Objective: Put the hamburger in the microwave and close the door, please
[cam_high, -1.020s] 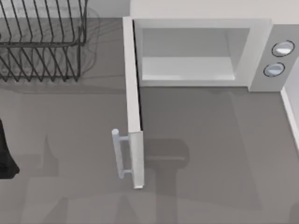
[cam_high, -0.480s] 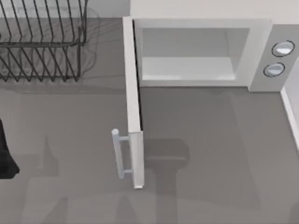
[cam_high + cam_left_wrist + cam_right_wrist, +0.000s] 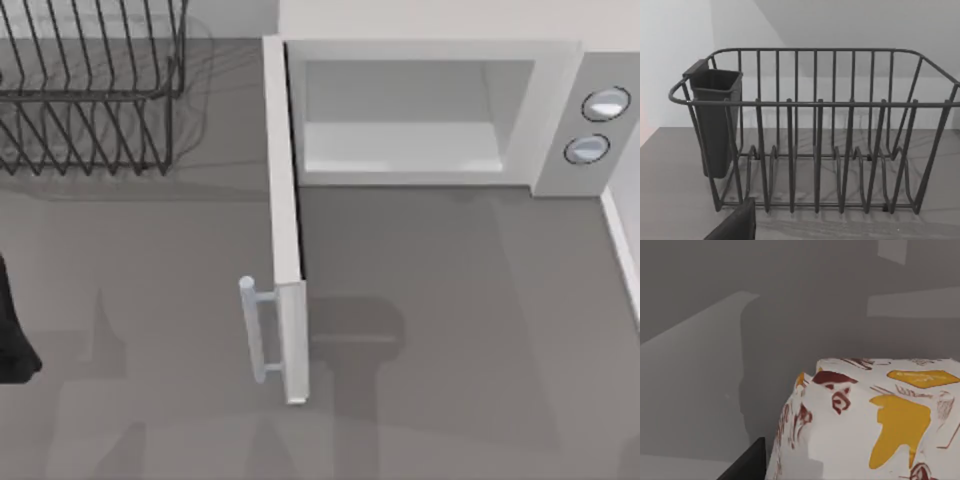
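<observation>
The microwave [image 3: 560,110] stands at the back right of the table, its pale cavity [image 3: 400,120] open to the front and nothing inside it. The door [image 3: 285,230] is swung fully out toward the table's front, and its pale bar handle [image 3: 256,330] faces left. In the right wrist view the hamburger [image 3: 875,420] sits very close, whitish with orange and brown blotches. A dark edge of my right gripper [image 3: 747,462] lies right against its side, above the grey table. My left arm [image 3: 12,330] is parked at the left edge.
A dark wire dish rack [image 3: 90,90] stands at the back left, and in the left wrist view the rack [image 3: 815,130] carries a dark cup holder [image 3: 715,120] on one end. Bare grey table [image 3: 450,320] stretches in front of the microwave.
</observation>
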### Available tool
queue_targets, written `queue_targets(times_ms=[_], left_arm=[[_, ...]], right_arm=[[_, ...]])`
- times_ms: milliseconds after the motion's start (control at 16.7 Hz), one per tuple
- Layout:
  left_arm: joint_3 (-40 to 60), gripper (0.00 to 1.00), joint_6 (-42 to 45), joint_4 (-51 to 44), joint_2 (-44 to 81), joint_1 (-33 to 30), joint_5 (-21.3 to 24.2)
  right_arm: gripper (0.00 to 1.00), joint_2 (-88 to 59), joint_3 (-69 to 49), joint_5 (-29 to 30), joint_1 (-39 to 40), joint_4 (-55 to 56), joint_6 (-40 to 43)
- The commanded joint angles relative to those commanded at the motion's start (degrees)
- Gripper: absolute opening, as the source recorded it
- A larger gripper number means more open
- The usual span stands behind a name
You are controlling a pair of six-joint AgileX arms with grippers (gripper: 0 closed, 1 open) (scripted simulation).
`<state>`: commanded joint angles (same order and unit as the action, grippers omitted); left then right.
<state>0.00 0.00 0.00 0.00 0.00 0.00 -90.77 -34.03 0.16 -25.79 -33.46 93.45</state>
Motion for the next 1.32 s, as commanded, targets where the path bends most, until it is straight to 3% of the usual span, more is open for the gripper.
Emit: queue_targets(times_ms=[360, 420, 660, 1080, 1320], left_arm=[[0.0, 1.00, 0.0, 0.0, 0.0, 0.0, 0.0], [0.0, 1.00, 0.0, 0.0, 0.0, 0.0, 0.0], [0.0, 1.00, 0.0, 0.0, 0.0, 0.0, 0.0], [0.0, 1.00, 0.0, 0.0, 0.0, 0.0, 0.0], [0.0, 1.00, 0.0, 0.0, 0.0, 0.0, 0.0]], right_arm=[[0.00, 0.0, 0.0, 0.0, 0.0, 0.0, 0.0], [0.00, 4.0, -2.6, 0.8, 0.3, -6.4, -2.0], [0.00, 5.4, -5.6, 0.8, 0.3, -10.7, -1.5], [0.00, 12.6, -17.1, 0.8, 0.1, -30.4, -1.3], [0.00, 14.0, -19.1, 0.8, 0.1, -32.9, -1.5]])
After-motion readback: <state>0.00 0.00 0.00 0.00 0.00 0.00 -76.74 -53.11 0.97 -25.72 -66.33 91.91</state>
